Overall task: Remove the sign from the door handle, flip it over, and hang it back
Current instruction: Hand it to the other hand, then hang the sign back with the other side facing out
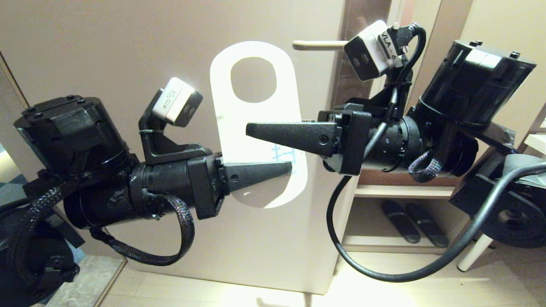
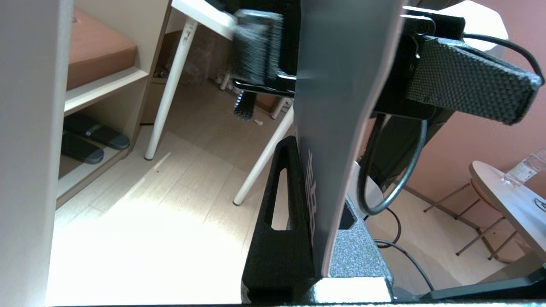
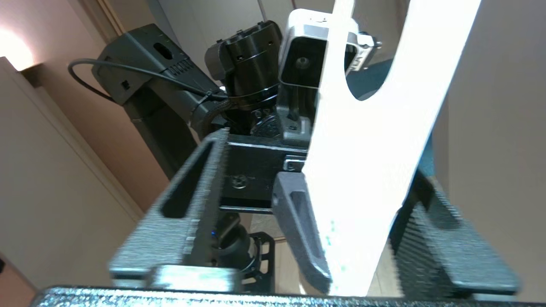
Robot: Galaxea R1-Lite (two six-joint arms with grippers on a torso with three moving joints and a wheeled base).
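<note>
Behind my arms stands the cream door (image 1: 85,42), with slippers (image 1: 411,222) on a low shelf (image 1: 401,192) to its right, and my right gripper (image 1: 273,135) reaches across the sign (image 1: 256,119) with its fingers spread wide, one on each side and neither touching it. My left gripper (image 1: 264,172) is clamped on the sign's lower part. The sign is off the door handle (image 1: 320,44), held lower and to its left, long axis upright, oval hole on top, white face toward me.
</note>
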